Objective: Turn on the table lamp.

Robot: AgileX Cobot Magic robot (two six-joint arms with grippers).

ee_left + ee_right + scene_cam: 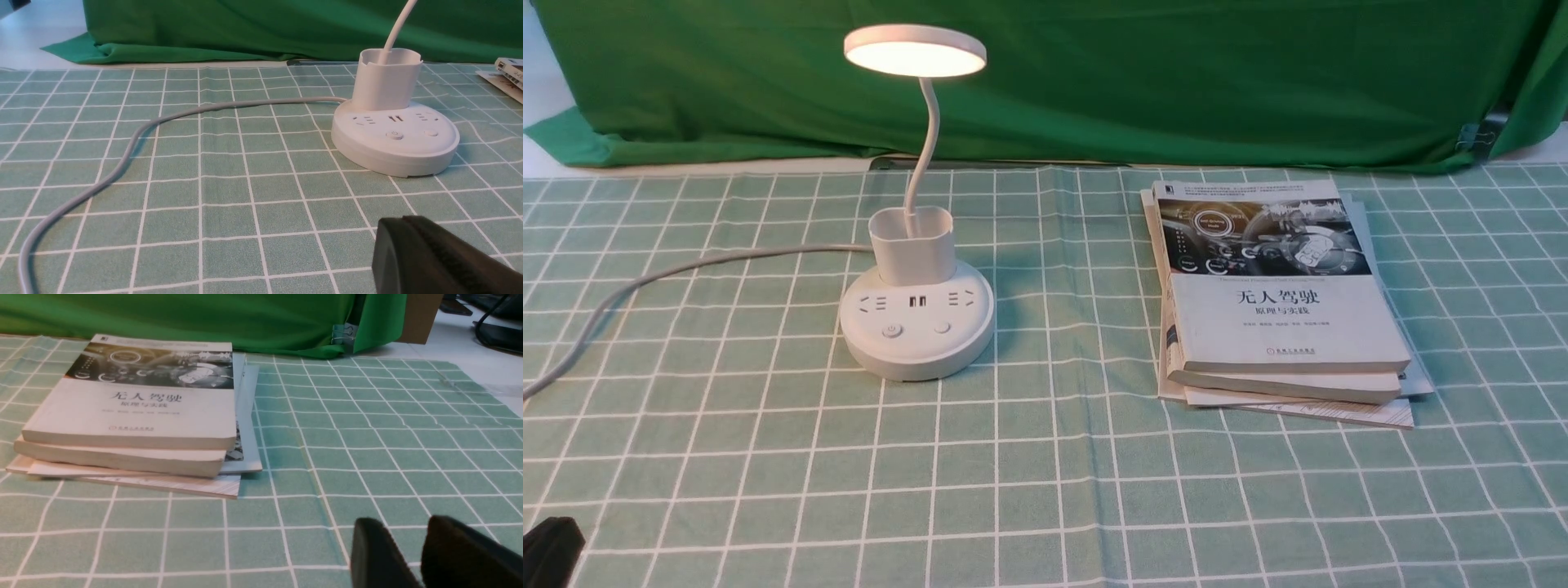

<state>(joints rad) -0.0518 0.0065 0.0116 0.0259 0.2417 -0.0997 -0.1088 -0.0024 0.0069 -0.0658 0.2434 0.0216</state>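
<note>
The white table lamp stands left of centre on the checked cloth. Its flat disc head [915,51] glows warm white above the thin gooseneck, the cup holder [912,243] and the round base [916,327]. Two buttons [892,331] sit at the base's front. In the left wrist view the base [394,139] lies ahead, and my left gripper [402,219] is shut on nothing, well short of it. That gripper shows as a dark tip [551,543] at the front view's lower left corner. My right gripper [404,524] is slightly open and empty, seen only in its wrist view.
The grey cord [686,265] runs from the base leftward and off the near left side. A stack of books [1274,286] lies right of the lamp, in front of my right gripper [130,412]. Green cloth [1176,82] hangs along the back.
</note>
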